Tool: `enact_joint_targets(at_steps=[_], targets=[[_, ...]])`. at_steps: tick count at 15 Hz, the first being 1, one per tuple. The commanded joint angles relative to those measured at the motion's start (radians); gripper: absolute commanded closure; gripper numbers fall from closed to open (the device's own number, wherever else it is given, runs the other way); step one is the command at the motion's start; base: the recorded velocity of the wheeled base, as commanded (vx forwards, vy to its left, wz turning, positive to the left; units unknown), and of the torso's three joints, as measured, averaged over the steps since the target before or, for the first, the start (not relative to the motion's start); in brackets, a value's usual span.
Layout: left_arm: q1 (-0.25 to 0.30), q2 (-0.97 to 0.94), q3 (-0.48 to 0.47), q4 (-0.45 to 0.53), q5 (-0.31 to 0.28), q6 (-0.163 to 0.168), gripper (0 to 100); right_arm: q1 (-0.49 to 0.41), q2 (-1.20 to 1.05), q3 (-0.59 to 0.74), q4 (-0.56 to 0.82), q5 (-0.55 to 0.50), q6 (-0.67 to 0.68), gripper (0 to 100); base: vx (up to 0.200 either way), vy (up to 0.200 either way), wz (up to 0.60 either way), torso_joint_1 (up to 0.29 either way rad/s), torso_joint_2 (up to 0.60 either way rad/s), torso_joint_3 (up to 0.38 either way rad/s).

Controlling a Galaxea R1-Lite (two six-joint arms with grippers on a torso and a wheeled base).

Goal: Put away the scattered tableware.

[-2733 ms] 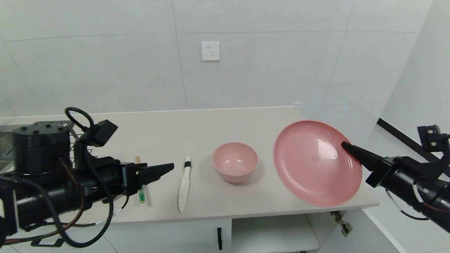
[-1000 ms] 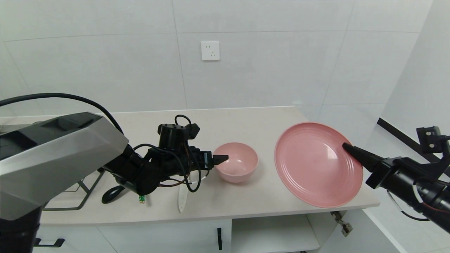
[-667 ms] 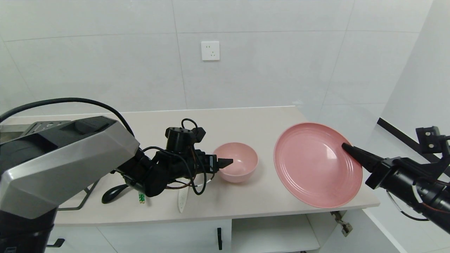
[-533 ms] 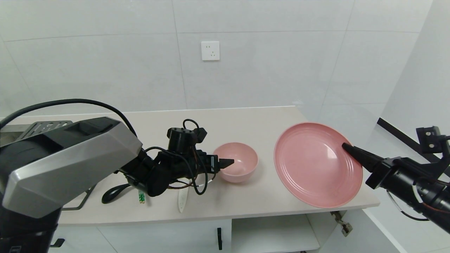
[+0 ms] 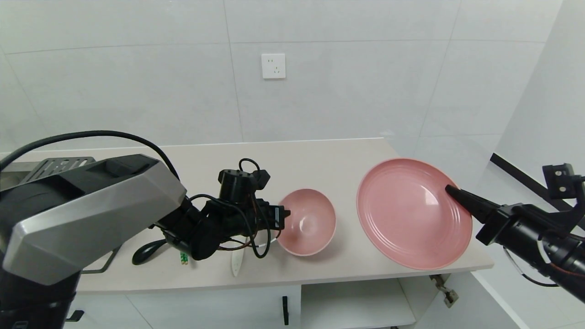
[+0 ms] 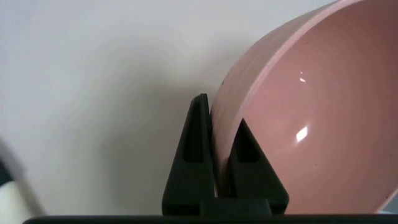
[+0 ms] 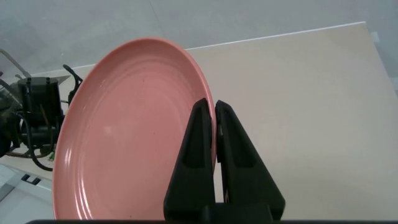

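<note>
The pink bowl (image 5: 306,222) sits mid-desk, tipped up on edge so its opening faces forward. From the head view it's hard to say whether its underside touches the desk (image 5: 228,160) or hangs just above it. The left gripper (image 5: 282,217) has it by the left rim. In the wrist view the jaws (image 6: 219,121) are nearly shut on the wall, one finger outside and one inside.

That's a thin pinch on a smooth, curved rim, so the bowl will probably want to pivot. The robot should hold a firm squeeze, lift straight up before moving sideways, and go slow so the bowl doesn't swing or slip.

To the right, near but apart from the bowl, is the pink plate (image 5: 411,214). It's tilted, and the right gripper (image 5: 450,188) has its jaws clamped on the right rim (image 7: 211,106). That arm is best left alone while the bowl is carried away from it.

The white knife (image 5: 237,262) and chopsticks (image 5: 183,258) lie under the left arm near the front edge, so the wrist and its cables need to stay clear of them. The bowl likely goes to the metal rack (image 5: 55,162) at far left.
</note>
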Motion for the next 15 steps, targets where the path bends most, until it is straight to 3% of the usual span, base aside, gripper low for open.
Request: enact_joint_targets(at_steps=[1, 2, 4, 10, 13, 15], targets=[[0.011, -0.094, 0.034, -0.009, 0.000, -0.001, 100, 0.001, -0.001, -0.002, -0.001, 0.001, 0.001, 100, 0.000, 0.000, 0.00, 0.000, 0.00, 0.000], [0.016, -0.129, 0.048, -0.009, 0.004, 0.004, 100, 0.004, -0.001, -0.002, -0.001, 0.001, -0.001, 100, 0.000, 0.000, 0.00, 0.000, 0.00, 0.000], [0.024, -0.198, 0.100, -0.055, 0.068, 0.077, 100, 0.007, -0.001, -0.005, -0.001, 0.001, -0.001, 100, 0.000, 0.000, 0.00, 0.000, 0.00, 0.000], [0.048, -0.382, 0.352, -0.247, 0.094, 0.096, 100, 0.001, -0.003, -0.008, -0.001, 0.001, -0.025, 100, 0.000, 0.000, 0.00, 0.000, 0.00, 0.000], [0.085, -0.542, 0.545, -0.344, 0.122, 0.169, 100, -0.001, -0.027, -0.008, -0.001, 0.001, -0.025, 100, 0.000, 0.000, 0.00, 0.000, 0.00, 0.000], [0.088, -0.663, 0.625, -0.334, 0.134, 0.180, 100, -0.003, -0.049, 0.000, -0.001, 0.001, -0.025, 100, 0.000, 0.000, 0.00, 0.000, 0.00, 0.000]])
